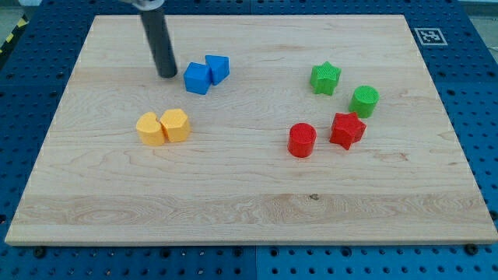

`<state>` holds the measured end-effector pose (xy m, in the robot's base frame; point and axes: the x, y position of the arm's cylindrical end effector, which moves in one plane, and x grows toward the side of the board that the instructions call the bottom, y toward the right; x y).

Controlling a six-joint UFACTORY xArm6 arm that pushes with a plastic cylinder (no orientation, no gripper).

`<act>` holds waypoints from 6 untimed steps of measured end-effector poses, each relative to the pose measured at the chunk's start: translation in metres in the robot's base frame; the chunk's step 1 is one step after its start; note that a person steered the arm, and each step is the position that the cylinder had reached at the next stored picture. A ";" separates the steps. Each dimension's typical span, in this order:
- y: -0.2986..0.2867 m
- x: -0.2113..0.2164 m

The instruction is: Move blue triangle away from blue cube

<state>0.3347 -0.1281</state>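
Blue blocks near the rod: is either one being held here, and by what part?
Nothing is held; the arm ends in a plain rod. My tip stands just to the view's left of the two touching blue blocks, seemingly apart from them.

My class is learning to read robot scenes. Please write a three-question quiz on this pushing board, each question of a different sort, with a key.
1. True or false: the two blue blocks touch each other.
2. Where is my tip relative to the blue blocks? A) to the view's left of them B) to the view's right of them C) between them
3. Fill in: the red star lies to the view's right of the red ____.

Key: 1 true; 2 A; 3 cylinder.
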 end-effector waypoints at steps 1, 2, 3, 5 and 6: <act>0.008 0.000; 0.032 0.000; 0.060 0.000; 0.061 0.012; 0.061 0.012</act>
